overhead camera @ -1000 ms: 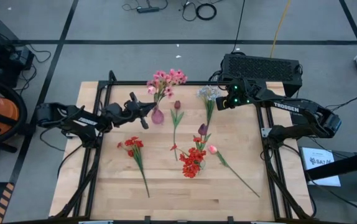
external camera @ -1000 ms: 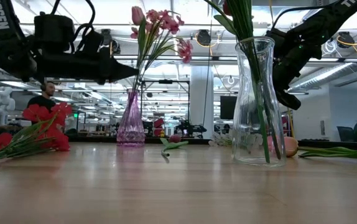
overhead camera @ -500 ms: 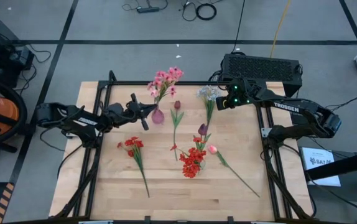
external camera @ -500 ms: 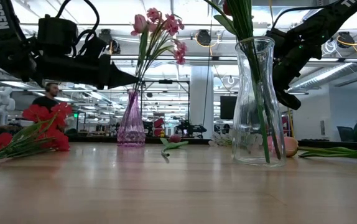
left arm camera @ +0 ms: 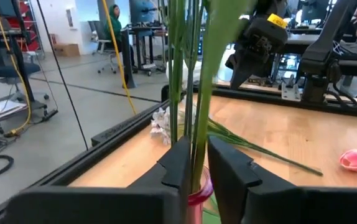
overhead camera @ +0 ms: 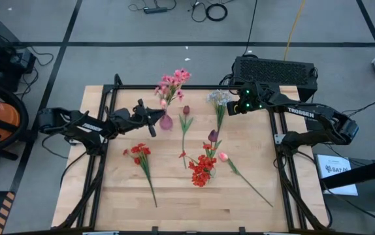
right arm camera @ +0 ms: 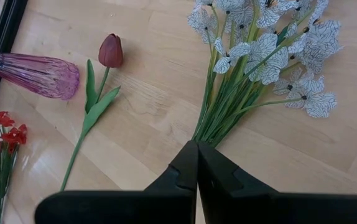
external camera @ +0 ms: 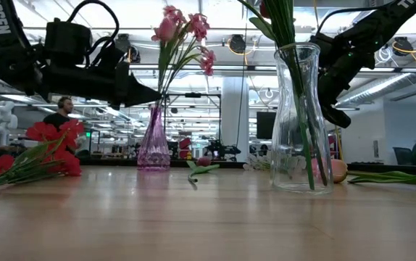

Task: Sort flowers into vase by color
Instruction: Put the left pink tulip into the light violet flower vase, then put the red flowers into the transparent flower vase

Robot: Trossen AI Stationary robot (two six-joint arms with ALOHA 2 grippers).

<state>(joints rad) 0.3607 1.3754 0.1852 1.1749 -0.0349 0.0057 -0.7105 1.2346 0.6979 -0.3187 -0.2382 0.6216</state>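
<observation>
A spray of pink flowers [overhead camera: 173,83] stands in the pink vase [overhead camera: 166,122] at the far left of centre. My left gripper [left arm camera: 199,146] comes in level from the table's left, its fingers slightly apart around the stems [left arm camera: 194,93] just above the vase mouth. Near the middle, a clear vase [external camera: 298,116] holds red flowers [overhead camera: 202,168]. A red cluster [overhead camera: 142,153], a maroon tulip [overhead camera: 185,111], a pink bud [overhead camera: 223,156] and a white sprig [overhead camera: 219,98] lie flat on the table. My right gripper [right arm camera: 197,144] hangs shut above the white sprig's stems. My left gripper has one finger [left arm camera: 180,165] on each side of the pink flowers' stems, level, from the table's left and across them. Whether the fingers touch the stems I cannot tell. The stems stand in the pink vase.
A black box [overhead camera: 276,68] sits past the far edge behind the right arm. Black frame rails [overhead camera: 109,130] run along both sides of the table. The near part of the tabletop [overhead camera: 194,209] is bare wood.
My left gripper has tipped slightly downward at the vase mouth without changing place. The pink flowers have swung more upright in the pink vase, their heads rising and drawing closer together.
</observation>
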